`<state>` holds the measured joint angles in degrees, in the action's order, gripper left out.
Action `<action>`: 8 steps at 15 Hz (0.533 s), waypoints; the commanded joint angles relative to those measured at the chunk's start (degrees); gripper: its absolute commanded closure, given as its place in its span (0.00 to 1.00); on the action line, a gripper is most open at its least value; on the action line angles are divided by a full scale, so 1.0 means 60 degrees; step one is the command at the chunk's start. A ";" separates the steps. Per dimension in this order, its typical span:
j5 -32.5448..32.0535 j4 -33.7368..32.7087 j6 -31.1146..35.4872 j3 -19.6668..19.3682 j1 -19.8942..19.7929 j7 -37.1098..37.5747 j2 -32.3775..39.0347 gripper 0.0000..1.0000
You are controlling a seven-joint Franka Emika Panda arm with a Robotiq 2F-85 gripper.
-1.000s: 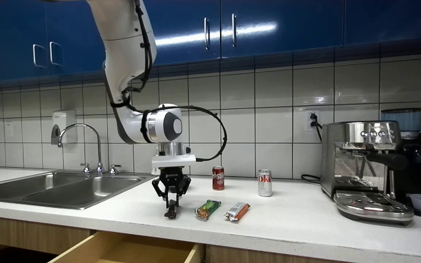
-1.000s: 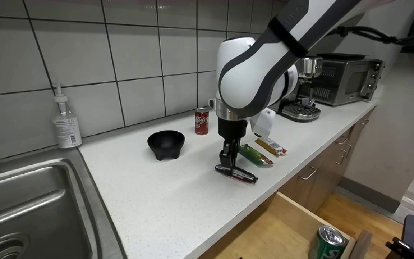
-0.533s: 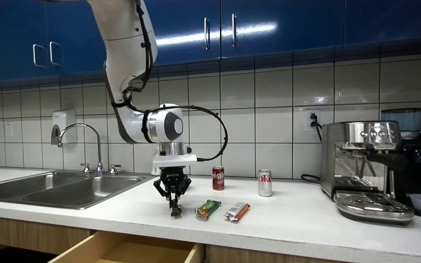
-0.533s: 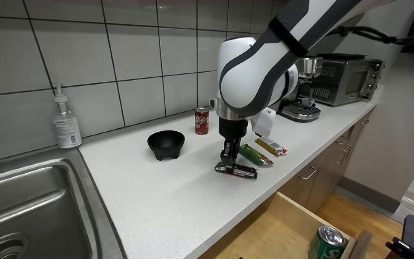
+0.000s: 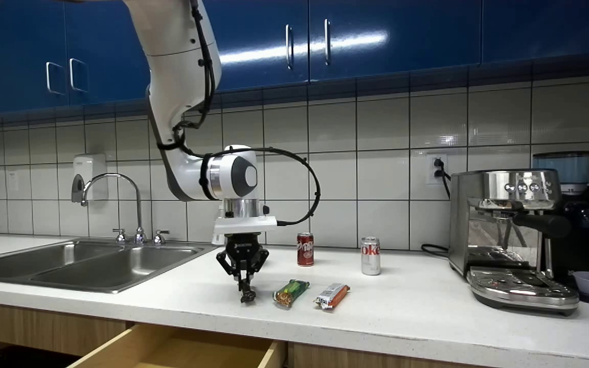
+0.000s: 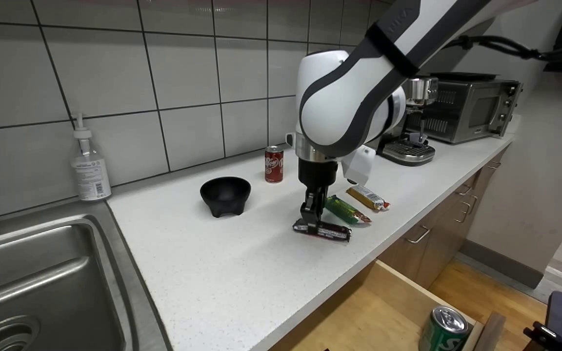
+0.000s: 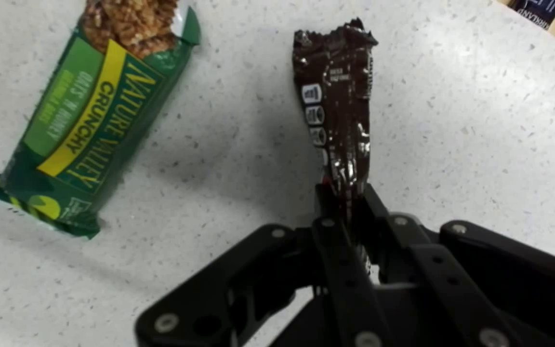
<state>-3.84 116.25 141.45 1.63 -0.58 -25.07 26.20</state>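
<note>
A dark brown wrapped bar [image 7: 337,101] is pinched toward one end by my gripper [image 7: 348,202], whose two black fingers are shut on it. Its crimped far end sticks out beyond the fingertips in the wrist view. Seen from outside, the bar [image 6: 332,232] lies about level, at or just above the white counter; I cannot tell whether it touches. The gripper [image 5: 246,284] points straight down over it. Beside it lies a green granola bar [image 7: 97,130], apart from the fingers. Farther along is an orange and white wrapped bar [image 5: 332,296].
A red can [image 5: 305,249] and a silver can [image 5: 370,255] stand farther back. A black bowl [image 6: 225,195] sits near the wall, and the sink [image 6: 110,273] is beyond it. Below the counter edge a wooden drawer [image 6: 383,297] stands pulled out, with a green can [image 6: 444,329] inside.
The fingers have come together on the dark bar, which stood between parted fingers a second ago. The bar has shifted slightly.
</note>
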 commanded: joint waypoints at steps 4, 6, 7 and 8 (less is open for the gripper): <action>-0.0080 0.0421 0.0014 0.0209 -0.0326 -0.0179 -0.0640 0.96; -0.0068 0.0514 0.0001 0.0188 -0.0346 -0.0151 -0.0785 0.96; -0.0055 0.0560 -0.0004 0.0184 -0.0362 -0.0151 -0.0851 0.96; -0.0048 0.0623 -0.0013 0.0174 -0.0372 -0.0135 -0.0931 0.96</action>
<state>-3.84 117.27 141.49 1.63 -1.24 -25.08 24.02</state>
